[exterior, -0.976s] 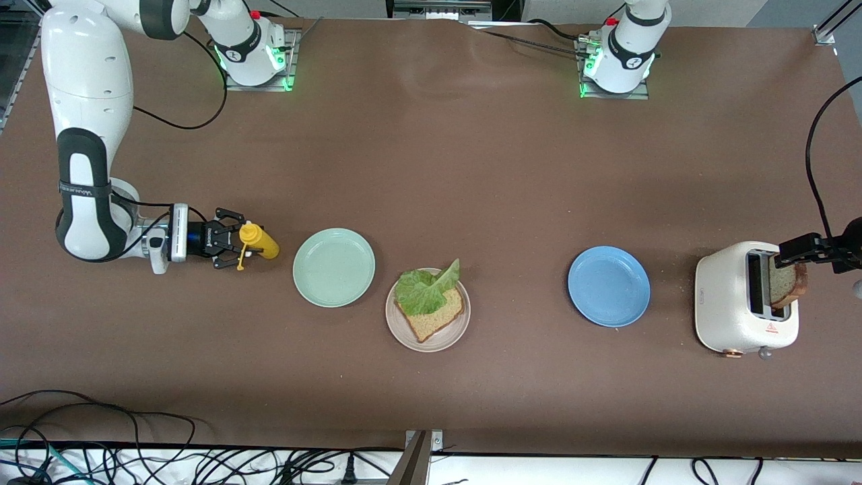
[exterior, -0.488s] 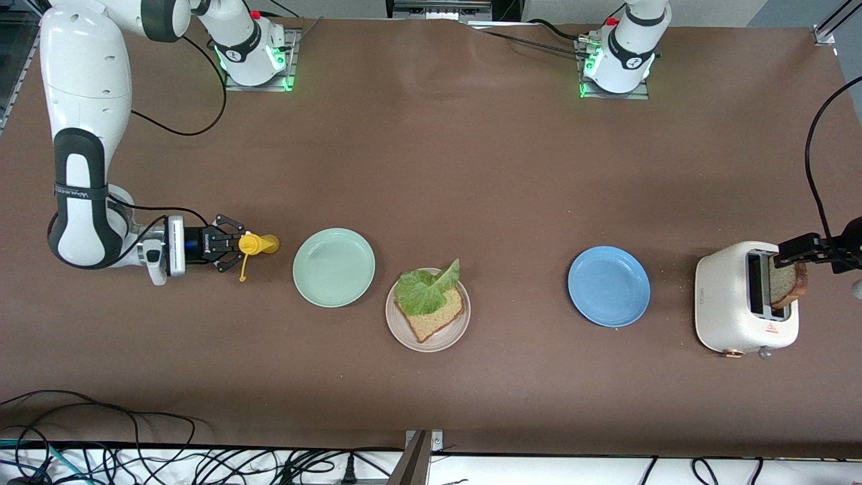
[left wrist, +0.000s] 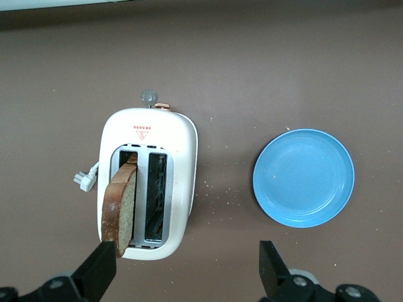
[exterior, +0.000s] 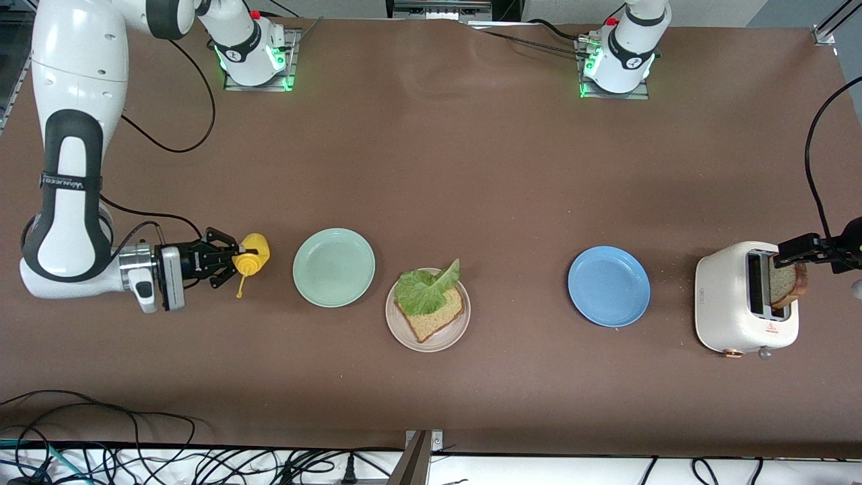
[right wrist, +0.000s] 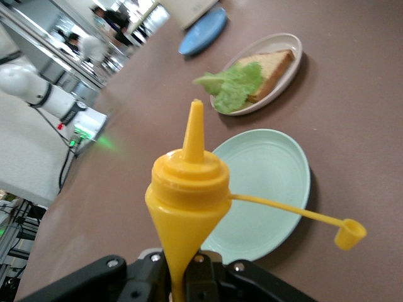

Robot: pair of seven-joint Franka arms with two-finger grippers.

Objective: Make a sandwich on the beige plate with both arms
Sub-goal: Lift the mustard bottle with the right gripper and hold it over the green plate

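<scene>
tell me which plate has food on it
The beige plate, nearest the front camera: it holds a bread slice topped with lettuce. The green plate and blue plate hold nothing.

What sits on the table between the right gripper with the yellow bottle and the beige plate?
The empty mint-green plate lies between the right gripper, shut on the yellow bottle, and the beige plate; the front view shows it.

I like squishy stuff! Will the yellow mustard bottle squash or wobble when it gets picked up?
Probably squashes a little: the mustard bottle looks like soft plastic where the right end effector pinches its narrow bottom end. Its cap hangs on a thin strap, so it will likely swing.
</scene>
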